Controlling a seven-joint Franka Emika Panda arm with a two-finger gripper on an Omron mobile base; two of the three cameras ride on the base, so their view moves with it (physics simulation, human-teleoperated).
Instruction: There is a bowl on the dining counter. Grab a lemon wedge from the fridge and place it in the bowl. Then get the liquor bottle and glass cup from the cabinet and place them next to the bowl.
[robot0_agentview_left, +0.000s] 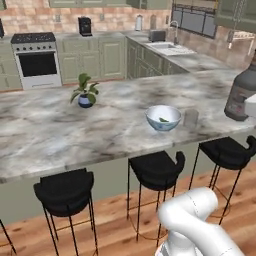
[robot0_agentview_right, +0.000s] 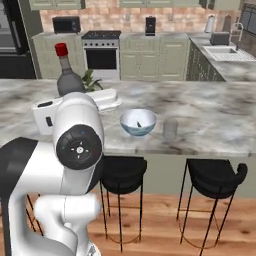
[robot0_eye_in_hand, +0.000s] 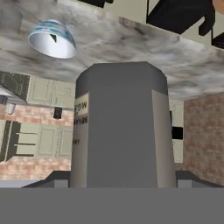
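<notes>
A white-and-blue bowl (robot0_agentview_left: 163, 117) (robot0_agentview_right: 138, 122) stands on the marble dining counter (robot0_agentview_left: 45, 130), with a small green lemon wedge (robot0_agentview_left: 163, 120) inside it. Just to its right stands the glass cup (robot0_agentview_left: 190, 117) (robot0_agentview_right: 170, 128). The dark grey liquor bottle (robot0_agentview_left: 241, 92) (robot0_agentview_right: 67, 77) with a red cap is upright close in front of me. My gripper (robot0_eye_in_hand: 118, 181) is shut on the bottle (robot0_eye_in_hand: 118, 127), which looms close in the hand view. That view also shows the bowl (robot0_eye_in_hand: 51, 39) upside down at top left. I cannot tell whether the bottle touches the counter.
A potted plant (robot0_agentview_left: 85, 92) sits on the counter left of the bowl. Black bar stools (robot0_agentview_left: 156, 167) (robot0_agentview_right: 215, 177) line the near side below the counter edge. A stove (robot0_agentview_left: 35, 60) and a sink (robot0_agentview_left: 167, 47) are along the far counters.
</notes>
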